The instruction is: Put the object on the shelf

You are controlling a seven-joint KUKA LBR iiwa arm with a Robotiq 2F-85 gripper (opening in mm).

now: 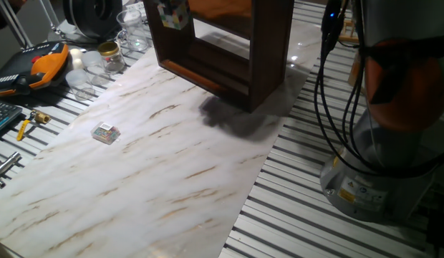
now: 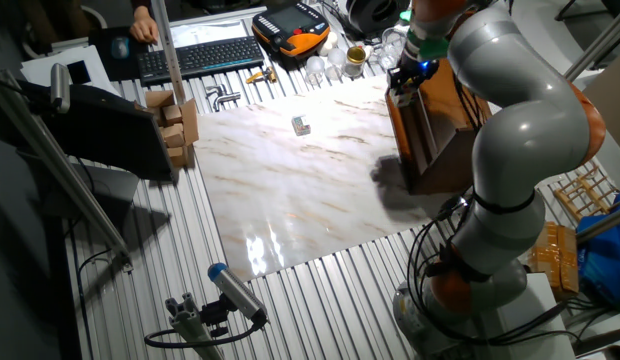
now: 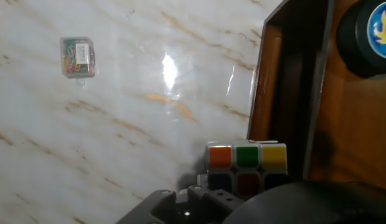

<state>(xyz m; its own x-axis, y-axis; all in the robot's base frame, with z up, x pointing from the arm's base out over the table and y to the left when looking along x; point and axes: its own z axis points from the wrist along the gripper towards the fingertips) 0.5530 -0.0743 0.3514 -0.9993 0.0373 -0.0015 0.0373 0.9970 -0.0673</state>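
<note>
While the cube (image 3: 247, 169) sits clamped in the tool (image 3: 243, 190), raised off the marble surface (image 1: 157, 165) and level with the top of the shelf (image 1: 268, 54), the step in hand looks like the carry: the pick is done and the placing is not yet. In the hand view the cube shows an orange, a green and a yellow square in its upper row, just ahead of the tool, with the shelf's dark upright touching or nearly touching its right edge; I cannot tell which. Beyond that upright, to the right of the tool, lies the orange-brown board (image 3: 348, 124), and at its far end a dark round thing with a blue label (image 3: 370, 31) already stands on it. In one fixed view the cube shows at the shelf's top left corner, outside the frame rather than over the board. Well away to the tool's left, a small clear box of coloured bits (image 3: 76, 56) lies on the surface and plays no part. The next move, as I judge it, calls for a shift to the right, clearing the upright, until the cube hangs over bare board short of the round thing, then a short lowering and a release.
</note>
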